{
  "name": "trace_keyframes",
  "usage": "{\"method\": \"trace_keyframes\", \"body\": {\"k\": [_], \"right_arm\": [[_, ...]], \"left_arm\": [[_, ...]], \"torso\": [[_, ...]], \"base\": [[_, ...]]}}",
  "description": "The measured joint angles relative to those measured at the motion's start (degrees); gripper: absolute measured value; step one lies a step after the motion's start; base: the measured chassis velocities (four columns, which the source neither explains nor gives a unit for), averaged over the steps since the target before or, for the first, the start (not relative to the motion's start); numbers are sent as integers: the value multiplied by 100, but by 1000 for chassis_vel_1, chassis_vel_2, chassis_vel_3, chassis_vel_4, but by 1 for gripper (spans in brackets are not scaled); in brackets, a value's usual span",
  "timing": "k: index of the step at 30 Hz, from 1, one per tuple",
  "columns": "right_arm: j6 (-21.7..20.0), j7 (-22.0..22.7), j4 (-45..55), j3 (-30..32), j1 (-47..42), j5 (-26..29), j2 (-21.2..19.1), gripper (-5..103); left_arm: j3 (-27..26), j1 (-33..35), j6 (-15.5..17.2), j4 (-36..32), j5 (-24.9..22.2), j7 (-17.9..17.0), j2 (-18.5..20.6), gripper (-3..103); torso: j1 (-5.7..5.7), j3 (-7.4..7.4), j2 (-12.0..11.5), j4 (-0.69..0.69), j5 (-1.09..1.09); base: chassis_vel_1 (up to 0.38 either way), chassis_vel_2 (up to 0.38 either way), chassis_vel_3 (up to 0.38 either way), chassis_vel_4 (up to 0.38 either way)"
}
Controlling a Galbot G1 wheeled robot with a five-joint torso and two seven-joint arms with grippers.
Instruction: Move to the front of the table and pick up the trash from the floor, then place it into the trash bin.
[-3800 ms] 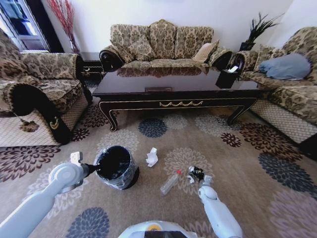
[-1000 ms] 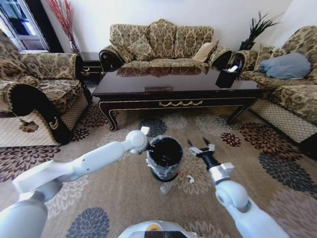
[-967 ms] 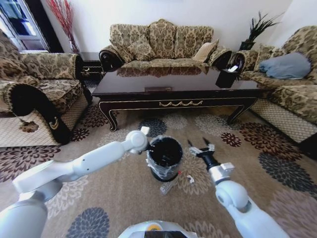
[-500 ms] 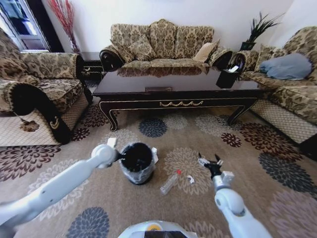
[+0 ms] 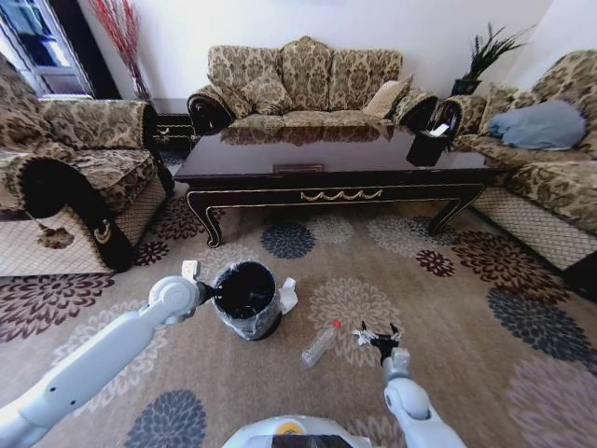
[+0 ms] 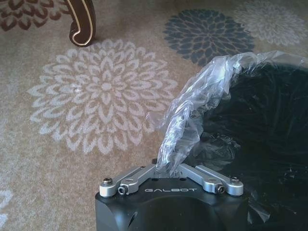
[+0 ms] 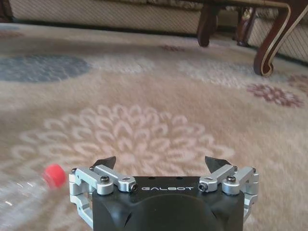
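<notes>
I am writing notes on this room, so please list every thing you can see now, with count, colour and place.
table: one, dark glossy wood with gold ornament, at the far side of the carpet.
trash bin: one, black with shiny plastic liner, on the carpet before the table.
crumpled tissue: one, white, right beside the bin.
plastic bottle: one, clear with red cap, lying on the carpet between the bin and the right gripper.
sofas: three, brown patterned, behind and at both sides of the table.
carpet: one, beige with flower patterns.
left gripper: one, shut on the bin's liner at the rim.
right gripper: one, open, low over the carpet, right of the bottle.
</notes>
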Motion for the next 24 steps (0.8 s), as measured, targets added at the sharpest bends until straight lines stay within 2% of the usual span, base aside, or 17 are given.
{"method": "trace_keyframes", "body": {"k": [6,12,16,21,23,24], "right_arm": [[111,-196,-186,-13,124,164,134,100],[169,-286,-405,-58,119,32,219,102],[258,-359,-676,-74,162,-93,237,96],[270,-370,-886,-130,279,-169,290,96],[281,-372,-1005,-165,327,-228,316,88],[285,-373,-1063,-174,352,-251,324,88]], "left_arm": [[22,81,0,-18,-6,-18,2,0],[36,121,0,-49,-27,-66,-15,0],[44,124,0,-91,-60,-72,29,0],[47,121,0,-110,-65,-76,76,0],[47,124,-1,-146,-69,-82,85,0],[47,129,-1,-161,-75,-84,87,0]], "torso": [[0,0,0,1,-1],[0,1,0,1,-1],[0,0,0,0,0],[0,0,0,1,-1],[0,0,0,1,0],[0,0,0,1,0]], "base": [[0,0,0,0],[0,0,0,0],[0,0,0,0],[0,0,0,0],[0,0,0,0],[0,0,0,0]]}}
